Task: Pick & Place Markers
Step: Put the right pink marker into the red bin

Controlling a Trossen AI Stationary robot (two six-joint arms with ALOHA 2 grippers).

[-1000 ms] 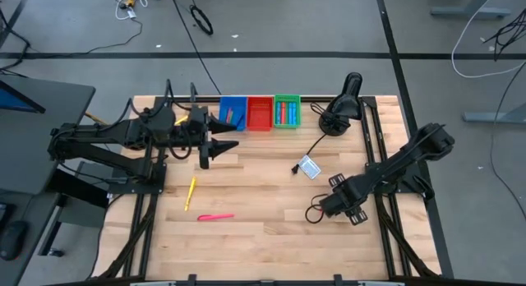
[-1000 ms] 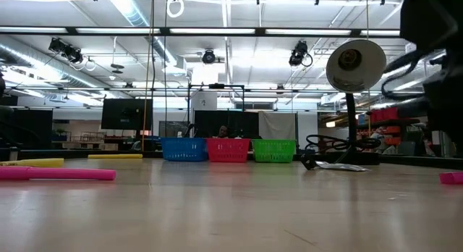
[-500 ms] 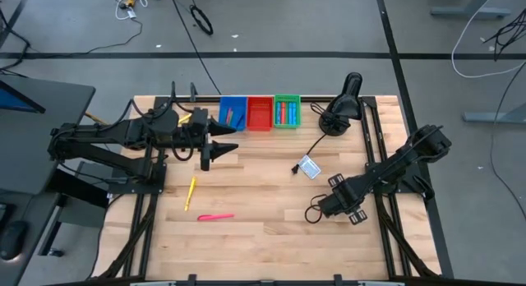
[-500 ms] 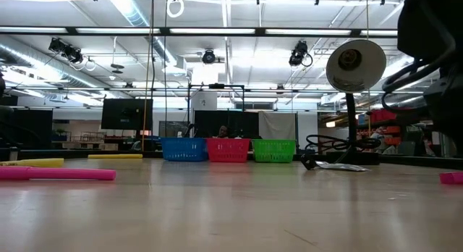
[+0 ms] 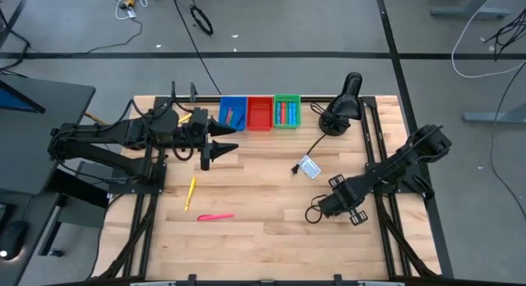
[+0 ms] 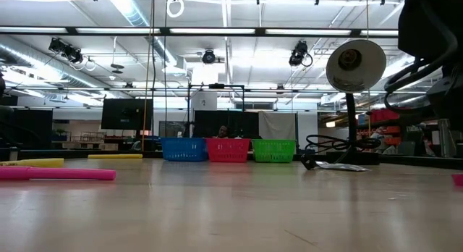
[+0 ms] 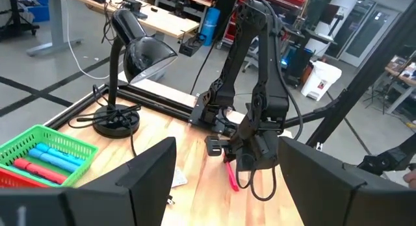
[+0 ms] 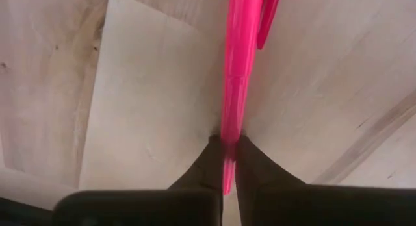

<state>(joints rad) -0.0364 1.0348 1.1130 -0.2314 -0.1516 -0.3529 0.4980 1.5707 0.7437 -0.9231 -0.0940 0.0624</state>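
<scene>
My right gripper (image 8: pixel 229 143) points steeply down near the table's right edge (image 5: pixel 323 206), shut on a pink marker (image 8: pixel 239 63) that lies on the wood. That marker also shows under the right arm in the left wrist view (image 7: pixel 231 178). My left gripper (image 5: pixel 215 148) hangs open and raised in front of the bins, touching nothing. A second pink marker (image 5: pixel 215 217) and a yellow marker (image 5: pixel 191 191) lie flat on the table's left half. Several markers lie in the green bin (image 5: pixel 287 112). My right gripper pinches the pink marker near one end (image 8: pixel 227 136) between its two fingertips (image 8: pixel 209 158). A short piece of it sticks out behind them. The fingers come from above, pointing down, and close across the marker. The marker's long part lies flat on the table.
A blue bin (image 5: pixel 233 112) and a red bin (image 5: pixel 260 112) stand beside the green one at the far edge. A black desk lamp (image 5: pixel 341 105) stands far right, its cable running to a small white-and-blue card (image 5: pixel 310 167). Bare wood spans the table's middle.
In the low view, the pink marker end at the table's right side has slid a little farther toward the right edge. My right arm has shifted a little and its gripper has closed; my left arm has stayed almost still.
</scene>
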